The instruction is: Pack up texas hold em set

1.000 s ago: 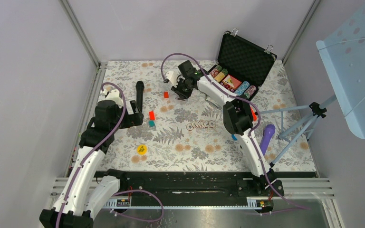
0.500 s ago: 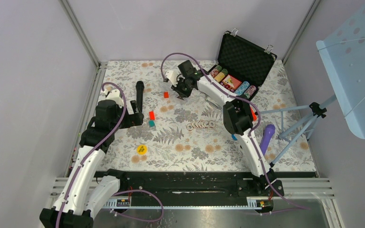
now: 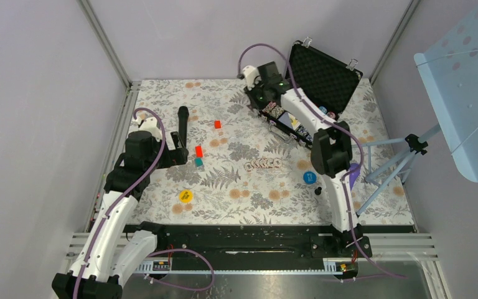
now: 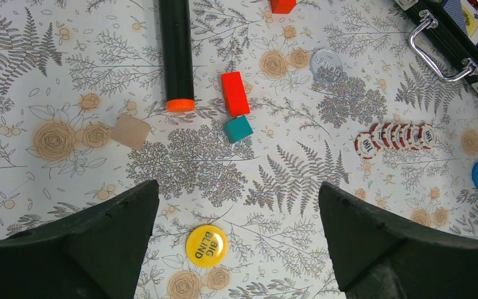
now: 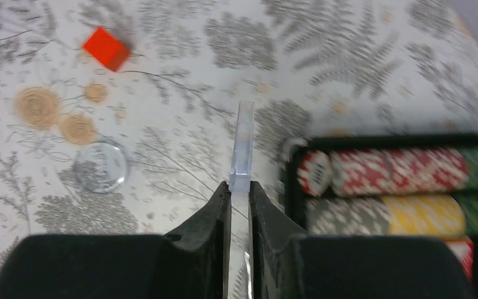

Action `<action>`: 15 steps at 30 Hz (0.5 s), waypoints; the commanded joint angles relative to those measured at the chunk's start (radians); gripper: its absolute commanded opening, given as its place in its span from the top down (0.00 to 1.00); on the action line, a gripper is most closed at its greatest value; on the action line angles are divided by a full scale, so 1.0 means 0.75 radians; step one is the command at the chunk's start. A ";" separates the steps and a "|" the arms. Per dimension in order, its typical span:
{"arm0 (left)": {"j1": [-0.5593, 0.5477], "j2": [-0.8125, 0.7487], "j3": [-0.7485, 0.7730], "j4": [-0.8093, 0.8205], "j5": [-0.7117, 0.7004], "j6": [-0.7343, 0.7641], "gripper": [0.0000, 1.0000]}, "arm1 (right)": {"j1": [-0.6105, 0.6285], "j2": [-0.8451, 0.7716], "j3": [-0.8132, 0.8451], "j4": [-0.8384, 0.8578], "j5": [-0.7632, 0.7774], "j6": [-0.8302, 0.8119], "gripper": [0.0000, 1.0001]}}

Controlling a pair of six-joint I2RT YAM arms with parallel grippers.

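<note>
The black foam-lined case (image 3: 321, 73) stands open at the back right, rows of striped chips (image 5: 386, 187) in its tray. My right gripper (image 3: 262, 94) hovers at the tray's left end, shut on a thin clear plastic piece (image 5: 244, 146) seen edge-on. A second clear disc (image 5: 100, 166) lies on the cloth. A row of loose chips (image 3: 262, 164) sits mid-table, with a yellow button (image 4: 206, 245) and a blue button (image 3: 309, 177) nearby. My left gripper (image 4: 238, 187) hangs open above the yellow button, holding nothing.
A black microphone (image 3: 183, 124) with an orange end lies left of centre. Beside it are a red block (image 4: 234, 93), a teal block (image 4: 238, 128) and a tan square (image 4: 131, 131). A tripod (image 3: 392, 162) and a purple object (image 3: 352, 177) stand at the right.
My right gripper closed on the clear piece and swung right and back from near the small red block to the case. The blue button now shows. The left arm is unmoved.
</note>
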 commanded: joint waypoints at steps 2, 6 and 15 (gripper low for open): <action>0.000 -0.003 0.006 0.033 0.029 0.013 0.01 | -0.115 -0.229 -0.184 0.133 0.269 0.084 1.00; 0.001 -0.003 0.008 0.034 0.045 0.011 0.01 | -0.176 -0.289 -0.332 0.241 0.523 0.043 1.00; 0.000 0.000 0.004 0.036 0.052 0.012 0.01 | -0.229 -0.131 -0.214 0.227 0.903 -0.094 1.00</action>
